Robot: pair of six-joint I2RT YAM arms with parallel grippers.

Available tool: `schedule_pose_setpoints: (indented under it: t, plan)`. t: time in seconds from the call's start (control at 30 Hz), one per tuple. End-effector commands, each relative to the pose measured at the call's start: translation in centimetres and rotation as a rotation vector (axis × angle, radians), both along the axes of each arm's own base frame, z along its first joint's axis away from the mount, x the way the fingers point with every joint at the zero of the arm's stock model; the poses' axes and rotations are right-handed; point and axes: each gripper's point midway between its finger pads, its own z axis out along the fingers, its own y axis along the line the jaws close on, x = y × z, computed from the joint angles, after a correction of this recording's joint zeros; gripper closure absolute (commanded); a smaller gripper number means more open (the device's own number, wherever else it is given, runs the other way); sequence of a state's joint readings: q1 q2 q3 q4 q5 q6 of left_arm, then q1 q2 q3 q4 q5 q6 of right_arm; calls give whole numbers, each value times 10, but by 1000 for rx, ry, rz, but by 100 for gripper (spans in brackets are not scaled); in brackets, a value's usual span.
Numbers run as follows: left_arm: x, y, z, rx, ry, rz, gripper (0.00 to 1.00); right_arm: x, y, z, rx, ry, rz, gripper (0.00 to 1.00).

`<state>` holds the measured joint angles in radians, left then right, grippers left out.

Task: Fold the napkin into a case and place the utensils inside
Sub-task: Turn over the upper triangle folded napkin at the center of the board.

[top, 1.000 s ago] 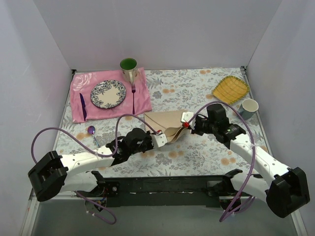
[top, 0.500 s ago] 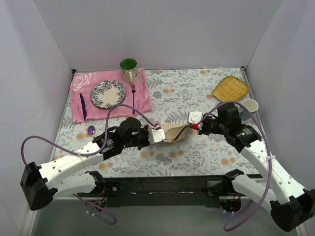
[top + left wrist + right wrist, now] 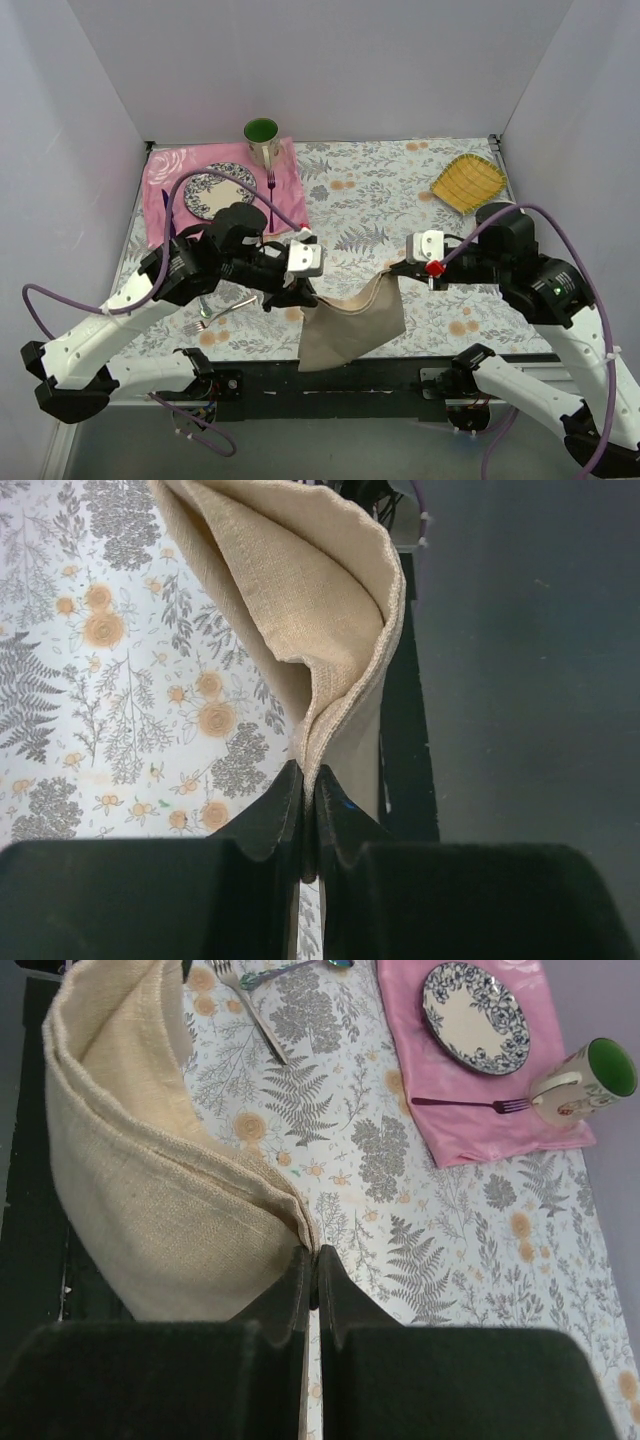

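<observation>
A flowered surface (image 3: 380, 190) spreads beneath two white robot arms that hold a beige napkin (image 3: 350, 325) aloft between them. The left arm reaches in from the near left with its elbow raised. The right arm arches high from the near right, its wrist turned inward.

The napkin hangs doubled over, sagging in a loose pouch. Its lower edge drapes past the near rim of the surface, over the black rail (image 3: 400, 375). The left tool (image 3: 308, 800) is pinched tight on one top corner of the cloth. The right tool (image 3: 312, 1260) is likewise clamped on the opposite corner, its jaws showing no gap.

The work appears to be at the folding stage, with no pocket formed yet. The next move likely calls for lowering the cloth flat onto the surface with both corners kept level, so the layers land squarely.

The spoon (image 3: 290, 970) and the pale fork (image 3: 252, 1012) wait on the surface to the left, apart from the napkin and near the pink mat (image 3: 290, 205).
</observation>
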<state>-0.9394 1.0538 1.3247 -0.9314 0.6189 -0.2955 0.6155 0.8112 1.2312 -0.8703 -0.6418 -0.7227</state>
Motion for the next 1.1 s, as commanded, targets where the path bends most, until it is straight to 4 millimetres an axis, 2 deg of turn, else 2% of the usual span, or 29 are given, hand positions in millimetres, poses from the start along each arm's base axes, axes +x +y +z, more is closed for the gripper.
schedule_pose_setpoints:
  t: [0.0, 0.03, 0.07, 0.1, 0.13, 0.2, 0.23, 0.27, 0.3, 0.33, 0.37, 0.4, 0.43, 0.53, 0.63, 0.73, 0.77, 0.8, 0.83, 0.87, 0.9, 0.93, 0.97, 1.0, 1.07]
  plan:
    - [-1, 2, -29, 167, 197, 24, 100, 31, 7, -41, -128, 146, -88, 99]
    - [21, 5, -36, 164, 209, 74, 100, 44, 11, -55, -157, 153, -85, 99]
    - [34, 7, -54, 184, 252, 109, 100, 49, 12, -72, -179, 189, -92, 99]
    - [54, 5, -63, 164, 249, 150, 100, 61, 10, -81, -175, 209, -117, 99]
    - [76, 14, -74, 165, 260, 210, 100, 75, 15, -94, -179, 230, -124, 99]
    - [108, 13, -110, 188, 265, 263, 100, 95, 11, -120, -196, 291, -179, 99]
    - [125, 18, -120, 185, 266, 306, 100, 111, 16, -137, -201, 308, -192, 99]
    - [139, 17, -138, 205, 308, 345, 100, 124, 12, -146, -207, 324, -231, 99]
    - [159, 12, -140, 168, 280, 369, 100, 133, 13, -154, -204, 340, -249, 99]
    - [174, 15, -148, 173, 289, 395, 100, 145, 15, -170, -223, 372, -264, 99]
    - [185, 17, -156, 185, 288, 413, 100, 156, 16, -174, -224, 384, -281, 99]
    - [197, 15, -173, 200, 329, 438, 100, 165, 16, -178, -224, 401, -294, 99]
    - [210, 19, -175, 195, 330, 457, 100, 179, 19, -188, -239, 424, -309, 99]
    - [242, 27, -192, 205, 350, 537, 100, 210, 15, -197, -230, 436, -363, 99]
    - [261, 29, -203, 217, 322, 562, 100, 232, 7, -204, -223, 430, -410, 99]
    - [272, 27, -210, 210, 311, 590, 98, 242, 7, -209, -225, 443, -423, 99]
    - [279, 28, -213, 211, 314, 621, 94, 253, 8, -203, -220, 427, -448, 85]
    - [292, 31, -216, 223, 291, 678, 80, 261, 6, -207, -230, 441, -473, 75]
    - [298, 34, -216, 213, 333, 729, 72, 263, 3, -205, -234, 479, -506, 66]
    - [304, 36, -211, 194, 346, 755, 66, 278, -2, -185, -200, 467, -530, 54]
    - [307, 38, -203, 164, 353, 772, 57, 281, -8, -180, -189, 488, -548, 47]
    - [305, 41, -196, 134, 358, 763, 52, 278, -14, -174, -188, 514, -563, 41]
    - [291, 44, -181, 112, 312, 723, 44, 280, -25, -167, -170, 529, -580, 35]
    - [285, 45, -173, 98, 283, 705, 36, 277, -30, -152, -154, 517, -587, 35]
    - [267, 47, -157, 75, 216, 636, 32, 258, -36, -146, -149, 562, -569, 35]
